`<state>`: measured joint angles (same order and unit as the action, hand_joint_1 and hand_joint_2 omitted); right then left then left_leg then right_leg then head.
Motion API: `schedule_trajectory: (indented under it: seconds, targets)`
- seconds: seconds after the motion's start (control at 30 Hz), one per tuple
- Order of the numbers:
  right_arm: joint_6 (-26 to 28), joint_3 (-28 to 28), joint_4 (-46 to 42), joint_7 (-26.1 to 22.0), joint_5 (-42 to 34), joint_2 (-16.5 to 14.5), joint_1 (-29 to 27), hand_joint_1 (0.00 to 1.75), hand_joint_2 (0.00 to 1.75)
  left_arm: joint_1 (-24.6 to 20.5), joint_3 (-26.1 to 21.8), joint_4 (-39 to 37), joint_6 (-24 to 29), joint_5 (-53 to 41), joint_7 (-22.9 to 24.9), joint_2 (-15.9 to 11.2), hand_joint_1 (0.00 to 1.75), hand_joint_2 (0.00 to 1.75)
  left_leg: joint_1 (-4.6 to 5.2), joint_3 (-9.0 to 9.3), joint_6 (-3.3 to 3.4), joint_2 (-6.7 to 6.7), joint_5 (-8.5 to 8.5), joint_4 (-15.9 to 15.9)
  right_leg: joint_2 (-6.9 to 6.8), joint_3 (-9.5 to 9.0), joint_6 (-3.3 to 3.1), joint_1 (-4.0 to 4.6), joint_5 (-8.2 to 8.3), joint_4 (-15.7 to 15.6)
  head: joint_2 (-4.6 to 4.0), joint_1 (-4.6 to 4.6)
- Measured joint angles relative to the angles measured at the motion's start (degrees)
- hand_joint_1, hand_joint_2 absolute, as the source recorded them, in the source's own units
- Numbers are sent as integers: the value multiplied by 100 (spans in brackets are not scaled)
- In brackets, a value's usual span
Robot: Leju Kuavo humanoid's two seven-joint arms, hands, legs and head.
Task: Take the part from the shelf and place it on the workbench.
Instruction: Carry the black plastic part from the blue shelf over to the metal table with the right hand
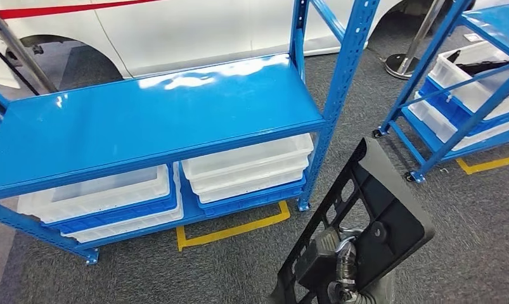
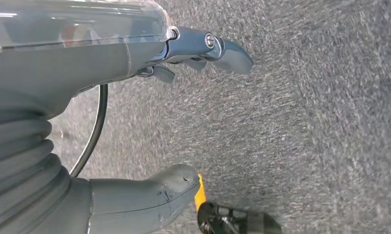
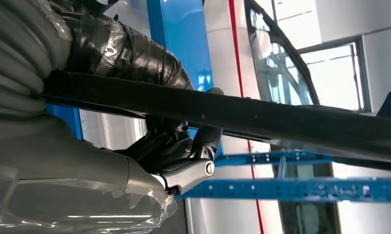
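While the left hand [image 2: 149,122] hangs open above the carpet, the right hand [image 3: 176,146] grips the black part [image 1: 366,221].

No text, label, brand or number can be read anywhere — not on the blue shelf [image 1: 156,120], the white bins [image 1: 245,166], the black part [image 1: 366,221] or the white car [image 1: 175,28].

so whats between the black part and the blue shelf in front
Bare grey carpet with a yellow floor marking, seen in the head view, between the black part and the blue shelf.
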<state>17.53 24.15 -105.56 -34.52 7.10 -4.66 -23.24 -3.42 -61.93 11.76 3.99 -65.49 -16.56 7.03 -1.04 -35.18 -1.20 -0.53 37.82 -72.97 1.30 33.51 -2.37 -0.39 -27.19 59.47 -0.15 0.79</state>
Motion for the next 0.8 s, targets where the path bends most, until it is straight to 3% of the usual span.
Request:
schedule_trajectory:
  seconds: [0.03, 0.07, 0.13, 0.17, 0.23, 0.3, 0.37, 0.43, 0.5, 0.53, 0.57, 0.6, 0.67, 0.7, 0.73, 0.8]
  targets:
    - [0, -1, 1, 0, 0, -1, -2, 175, 175, 7, -1, 0, 0, -4, 1, -1, 0, 175, 0, -41, 12, 15, -75, -48, 81, 1, -3, 6, 2, 8, 0, 0]
    - [0, -2, 1, 1, 0, -1, -4, 175, 175, 10, -1, 0, -1, -8, 2, -1, 0, 175, 0, 18, 29, 37, -256, 127, 164, -4, -3, 11, 2, 20, 0, 0]
    - [0, -3, 1, 1, 0, -3, -4, 175, 175, 9, -2, 0, -2, -8, 3, -6, 0, 175, 2, 312, 83, 241, -687, 855, 312, -10, 4, 15, 1, 45, 0, 1]
    - [0, -4, 1, 1, 0, -3, -1, 175, 175, 10, -2, 0, -2, -8, 3, -11, 0, 175, 0, 436, 102, 374, -808, 1182, 387, 6, 21, 16, 4, 63, 0, 1]
    - [0, -5, 1, 1, 0, -8, -2, 175, 175, 5, -3, 0, -1, -8, 4, -22, 0, 175, 10, 533, 121, 521, -842, 1455, 524, 62, 90, -1, 35, 70, 0, 1]
    - [0, -8, 1, 1, 0, -14, -18, 175, 175, -9, -3, 0, 0, -8, 5, -21, 0, 175, 7, 554, 148, 408, -874, 1522, 604, 110, 176, -16, 76, 54, 0, 1]
    - [0, -16, -1, 1, 0, -15, -23, 175, 175, -12, -3, 0, -1, -8, 2, -16, 0, 175, -17, 576, 208, 251, -932, 1595, 340, 212, 231, 9, -44, 224, 0, 10]
    - [0, -27, -2, 1, 0, -15, -15, 175, 175, 6, -4, 0, -2, -8, -1, -14, 0, 175, -16, 581, 246, 71, -951, 1624, 0, 500, 270, 10, -391, 821, 0, 19]
    - [0, -40, 2, 1, 0, -14, -16, 175, 175, 19, -10, 0, -2, -8, -1, -15, 0, 175, -2, 577, 253, -114, -943, 1617, -80, 819, 310, -24, -646, 1489, 0, 19]
    - [0, -47, 4, 1, 0, -14, -19, 175, 175, 16, -16, 0, -2, -8, -1, -16, 0, 175, 1, 578, 250, -195, -936, 1614, -94, 867, 324, -36, -633, 1600, 0, 19]
    - [0, -55, 6, 1, 0, -14, -22, 175, 175, 8, -23, 0, -2, -8, -1, -16, 0, 175, 2, 585, 244, -275, -926, 1611, -117, 791, 330, -45, -514, 1481, 0, 19]
    - [0, -62, 7, 1, 0, -14, -23, 175, 175, 0, -31, 0, -2, -8, -1, -16, 0, 175, 2, 601, 232, -344, -911, 1607, -176, 595, 325, -47, -324, 1138, 0, 20]
    - [0, -74, 8, 2, 0, -15, -18, 175, 175, -10, -43, 0, -2, -8, -1, -16, 0, 175, 16, 639, 189, -466, -872, 1595, -432, 151, 267, -8, -56, 334, 0, 19]
    - [0, -80, 7, 1, 0, -15, -15, 175, 175, -13, -49, 0, -2, -8, -1, -16, 0, 175, 25, 655, 160, -514, -856, 1590, -519, 27, 227, 21, -8, 97, 0, 18]
    - [0, -88, 7, 1, -1, -16, -13, 175, 175, -18, -54, 0, -2, -9, 1, -16, 0, 175, 35, 668, 131, -564, -845, 1590, -556, -10, 189, 52, -18, 5, 0, 17]
    - [-5, -103, 5, -3, -4, -19, -23, 175, 175, -37, -61, 0, -2, -15, 6, -16, 0, 175, 43, 696, 74, -667, -836, 1605, -432, 14, 125, 73, 2, -6, 0, 18]
